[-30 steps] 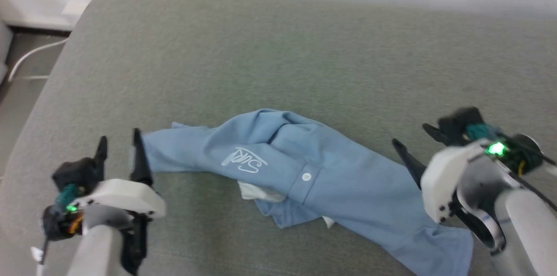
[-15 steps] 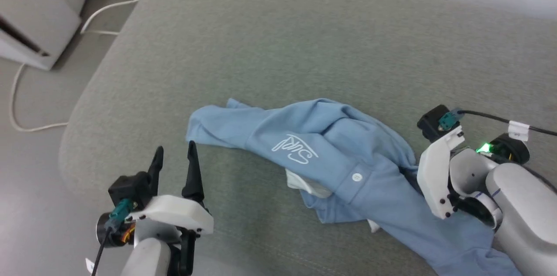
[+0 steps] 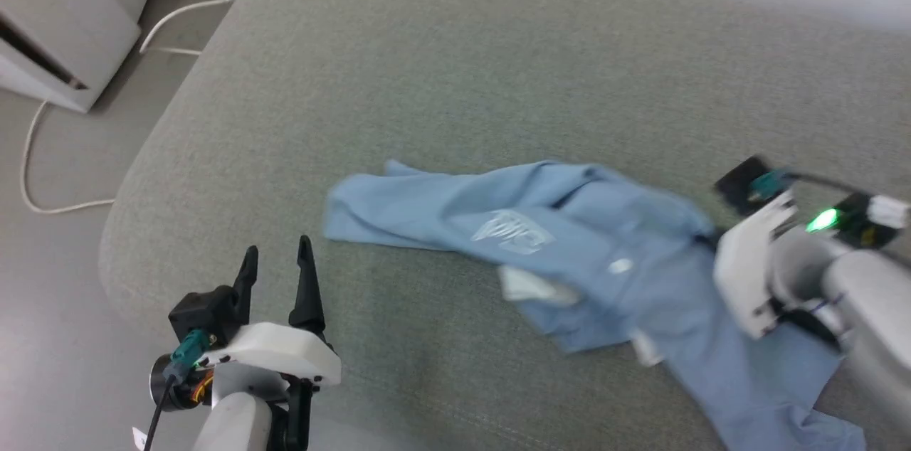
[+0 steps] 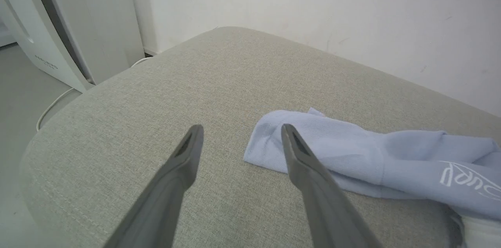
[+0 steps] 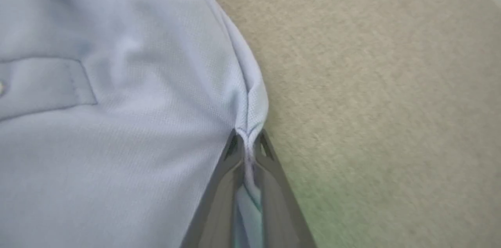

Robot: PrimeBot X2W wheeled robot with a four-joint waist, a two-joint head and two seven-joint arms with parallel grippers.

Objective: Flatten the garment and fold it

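Surface: grey-green cushion (image 3: 441, 81) | garment (image 3: 569, 245): crumpled, lying across cushion's right half | right gripper (image 5: 247, 140): fingers pinched tight on a fold at garment's edge | left gripper (image 3: 276, 262): fingers parted, empty, near garment's left end

Light blue garment (image 3: 583, 252), crumpled, on cushion

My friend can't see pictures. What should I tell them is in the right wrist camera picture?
The right gripper pinches a fold at the edge of the light blue shirt, its two dark fingers shut on the cloth. The shirt covers the left of the picture; the beige cushion under it shows on the right.
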